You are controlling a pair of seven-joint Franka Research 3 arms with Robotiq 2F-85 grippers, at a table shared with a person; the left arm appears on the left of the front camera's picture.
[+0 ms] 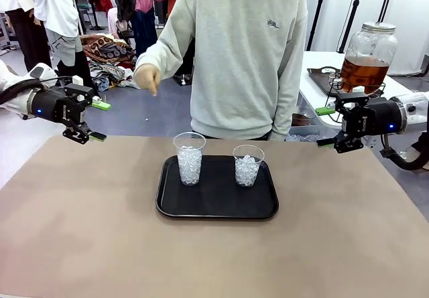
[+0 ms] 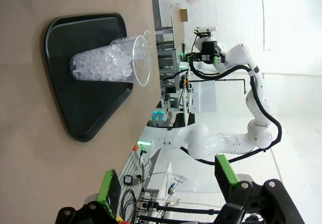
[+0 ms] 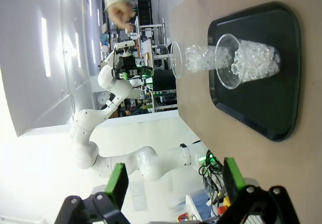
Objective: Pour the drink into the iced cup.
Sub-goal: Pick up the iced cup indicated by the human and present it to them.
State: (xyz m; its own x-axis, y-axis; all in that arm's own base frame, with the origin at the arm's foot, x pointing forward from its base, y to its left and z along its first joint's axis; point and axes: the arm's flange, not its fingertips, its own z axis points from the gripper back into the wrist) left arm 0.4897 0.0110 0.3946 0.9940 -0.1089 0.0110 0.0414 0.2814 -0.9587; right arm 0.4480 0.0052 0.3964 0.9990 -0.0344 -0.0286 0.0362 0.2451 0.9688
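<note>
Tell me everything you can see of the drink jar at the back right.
The drink jar is large, clear glass, with a pale lid, upright on the white side table beyond the right gripper. Amber-brown drink fills about its lower half. No hand or gripper touches it.

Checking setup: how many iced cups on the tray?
2: left cup on the black tray's left half, right cup on its right half; both upright, apart. None seems hidden.

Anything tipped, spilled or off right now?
Nothing stands out. The left iced cup and the right iced cup stand upright on the black tray, no spill visible. The drink is in the glass jar on the side table. The left gripper and the right gripper are open, empty.
</note>
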